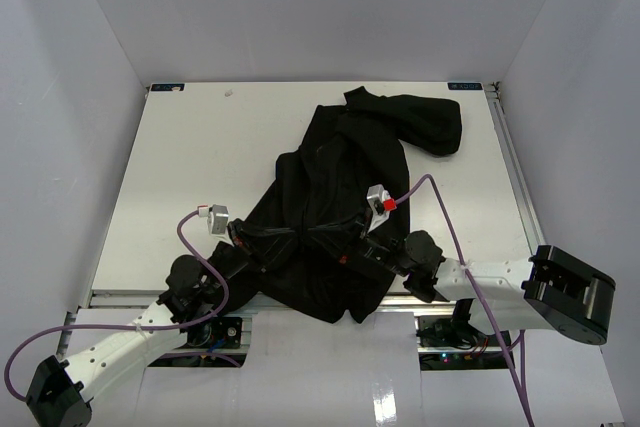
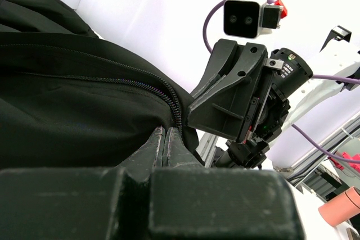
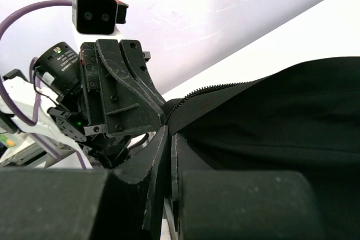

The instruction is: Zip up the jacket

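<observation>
From above, the jacket (image 1: 335,187) lay crumpled on the table (image 1: 180,167), running from the 6 o'clock edge toward 1 o'clock. The left gripper (image 1: 285,234) reached in from 8 o'clock and the right gripper (image 1: 345,239) from 4 o'clock, meeting near the hem.

In the left wrist view, the left gripper (image 2: 166,139) was clamped fully together on the jacket (image 2: 67,105) at the zipper (image 2: 140,82) end, with the right gripper (image 2: 194,113) just beside it at 2 o'clock.

In the right wrist view, the right gripper (image 3: 169,139) was pinched tight on the jacket (image 3: 281,122) edge

jacket (image 1: 330,217): plain black | table (image 1: 200,167): white | cables (image 3: 17,16): purple | walls (image 1: 320,7): white
</observation>
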Controlling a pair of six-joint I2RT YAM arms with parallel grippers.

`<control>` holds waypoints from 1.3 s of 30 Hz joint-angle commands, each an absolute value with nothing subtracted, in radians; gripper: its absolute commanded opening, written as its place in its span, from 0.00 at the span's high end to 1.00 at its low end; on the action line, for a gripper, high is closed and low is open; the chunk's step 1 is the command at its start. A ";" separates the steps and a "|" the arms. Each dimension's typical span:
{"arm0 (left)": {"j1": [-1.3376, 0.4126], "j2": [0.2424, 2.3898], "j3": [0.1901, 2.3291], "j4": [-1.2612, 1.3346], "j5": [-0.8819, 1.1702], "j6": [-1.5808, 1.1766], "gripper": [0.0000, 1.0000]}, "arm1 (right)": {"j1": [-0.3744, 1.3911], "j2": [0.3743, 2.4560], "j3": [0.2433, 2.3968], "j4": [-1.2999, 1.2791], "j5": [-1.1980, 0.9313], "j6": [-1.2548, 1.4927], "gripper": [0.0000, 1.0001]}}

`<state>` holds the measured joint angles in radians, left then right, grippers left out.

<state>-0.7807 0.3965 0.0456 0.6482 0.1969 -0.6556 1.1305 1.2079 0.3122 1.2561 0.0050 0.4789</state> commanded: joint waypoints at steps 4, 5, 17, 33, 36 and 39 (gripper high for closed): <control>-0.781 0.390 -0.005 0.673 0.237 -0.660 1.00 | 1.094 1.205 0.333 1.432 -0.103 0.557 0.92; -0.781 0.387 -0.005 0.672 0.238 -0.661 1.00 | 1.090 1.207 0.333 1.433 -0.112 0.561 0.92; -0.781 0.425 -0.005 0.705 0.293 -0.666 1.00 | 1.057 1.254 0.325 1.530 -0.172 0.621 0.92; -0.781 0.431 -0.005 0.677 0.301 -0.657 1.00 | 1.046 1.225 0.286 1.540 -0.134 0.605 0.92; -0.781 0.434 -0.006 0.677 0.299 -0.654 1.00 | 1.046 1.218 0.283 1.529 -0.126 0.596 0.92; -0.781 0.439 -0.005 0.677 0.299 -0.653 1.00 | 1.046 1.213 0.282 1.521 -0.119 0.589 0.92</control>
<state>-0.7807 0.4342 0.0456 0.6557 0.2670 -0.6548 1.0481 1.2408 0.2829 1.2823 -0.1466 0.6160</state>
